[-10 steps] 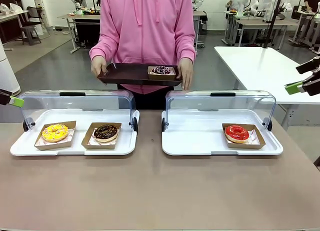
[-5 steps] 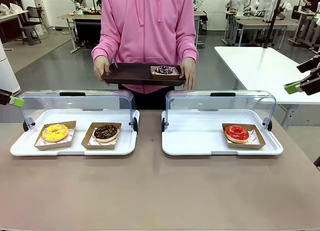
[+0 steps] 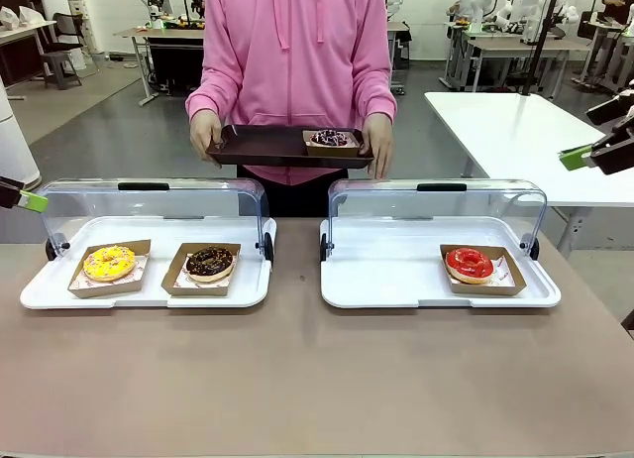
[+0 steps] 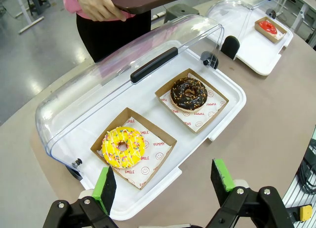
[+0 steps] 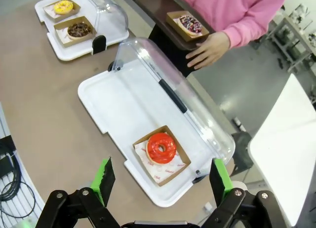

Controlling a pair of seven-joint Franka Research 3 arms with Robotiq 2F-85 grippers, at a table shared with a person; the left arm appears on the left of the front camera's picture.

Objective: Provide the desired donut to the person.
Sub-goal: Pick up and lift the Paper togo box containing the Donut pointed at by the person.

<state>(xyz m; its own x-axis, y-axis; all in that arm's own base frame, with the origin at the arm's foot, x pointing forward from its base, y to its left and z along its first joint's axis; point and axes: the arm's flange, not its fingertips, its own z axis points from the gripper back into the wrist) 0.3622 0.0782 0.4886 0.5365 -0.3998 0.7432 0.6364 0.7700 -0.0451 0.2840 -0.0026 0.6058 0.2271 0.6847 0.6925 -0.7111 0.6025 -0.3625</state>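
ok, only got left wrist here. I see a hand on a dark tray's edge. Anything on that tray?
Observer: One donut with dark icing and sprinkles, in a cardboard box, at the robot's-right end of the tray.
Operator: Held one-handed?
Observer: No, the person's other hand grips it too, beside that donut.
Operator: And the other arm?
Observer: Right gripper is open and empty, looking down at the red donut in the open right case.

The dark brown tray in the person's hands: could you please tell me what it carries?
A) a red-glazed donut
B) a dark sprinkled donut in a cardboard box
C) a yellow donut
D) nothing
B: the dark sprinkled donut sits in its cardboard box on the dark brown tray.
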